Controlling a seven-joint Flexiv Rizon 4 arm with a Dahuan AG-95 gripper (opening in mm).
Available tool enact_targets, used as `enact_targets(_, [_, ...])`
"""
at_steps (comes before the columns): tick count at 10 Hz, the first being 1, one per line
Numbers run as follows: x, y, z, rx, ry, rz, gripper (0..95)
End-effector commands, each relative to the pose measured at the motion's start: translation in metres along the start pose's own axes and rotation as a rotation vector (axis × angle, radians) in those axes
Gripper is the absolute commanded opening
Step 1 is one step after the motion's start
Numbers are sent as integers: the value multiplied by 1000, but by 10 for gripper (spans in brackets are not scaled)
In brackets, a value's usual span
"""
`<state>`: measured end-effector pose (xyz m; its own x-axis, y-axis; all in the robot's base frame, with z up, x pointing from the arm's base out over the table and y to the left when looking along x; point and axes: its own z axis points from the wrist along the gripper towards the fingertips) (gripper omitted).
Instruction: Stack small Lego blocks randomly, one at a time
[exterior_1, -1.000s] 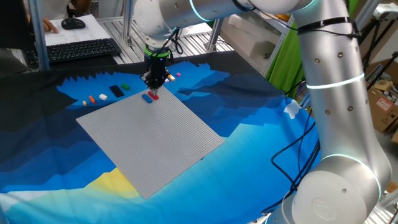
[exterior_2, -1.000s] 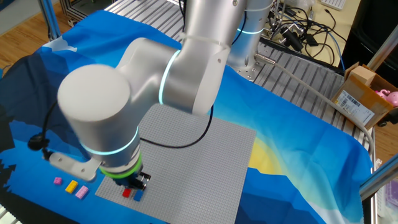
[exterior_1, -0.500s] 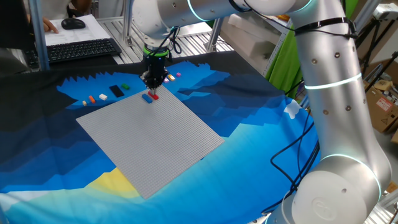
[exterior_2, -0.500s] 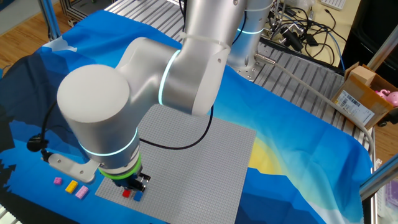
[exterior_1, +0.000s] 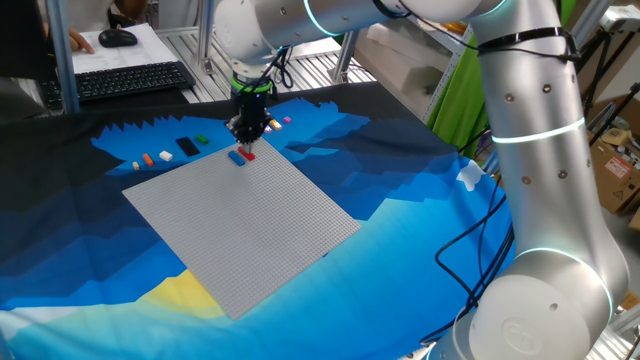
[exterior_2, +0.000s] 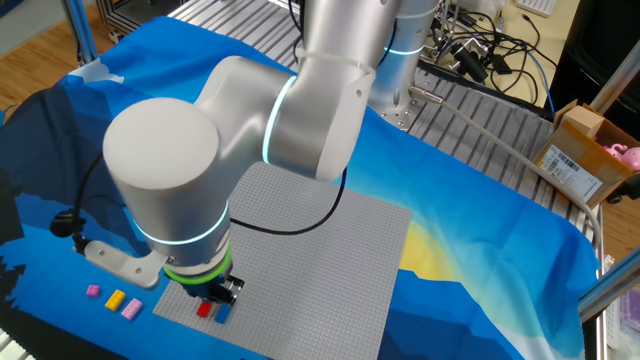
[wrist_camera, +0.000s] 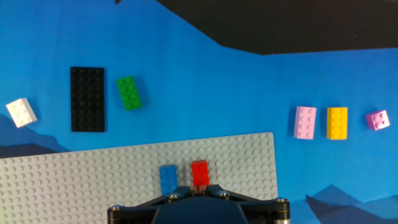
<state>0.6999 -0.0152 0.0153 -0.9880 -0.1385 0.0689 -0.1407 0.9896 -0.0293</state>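
On the blue patterned cloth (exterior_1: 420, 230) covering the table, the silver arm (exterior_1: 530, 150) reaches over with its wrist pointing straight down at the far corner of the grey baseplate (exterior_1: 240, 225); the gripper (exterior_1: 247, 140) sits low over that corner, jaws fully closed together with nothing visibly between them, tips right at the red brick (wrist_camera: 199, 173), can't tell if they touch it; red brick is seated on the baseplate near its edge, blue brick (wrist_camera: 168, 179) just beside it on the same plate, the two side by side and apart by a narrow gap; in the other fixed view both show under the wrist, red (exterior_2: 205, 311) and blue (exterior_2: 222, 314); off the plate on the cloth, a flat black plate (wrist_camera: 87, 98) with the green brick (wrist_camera: 129, 93) just beside it and a white brick (wrist_camera: 21, 112) further out, tilted; on the other side a row of pale pink brick (wrist_camera: 305, 122), yellow brick (wrist_camera: 337, 122) and smaller magenta brick (wrist_camera: 377, 119), near each other but not touching; keyboard (exterior_1: 120, 80) and mouse (exterior_1: 118, 38) on a desk behind the table
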Motion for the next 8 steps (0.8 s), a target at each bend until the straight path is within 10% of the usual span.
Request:
enact_targets(1, [1, 0, -3, 1, 6, -6, 0])
enact_targets(8, [2, -1, -6, 15, 8, -10, 0])
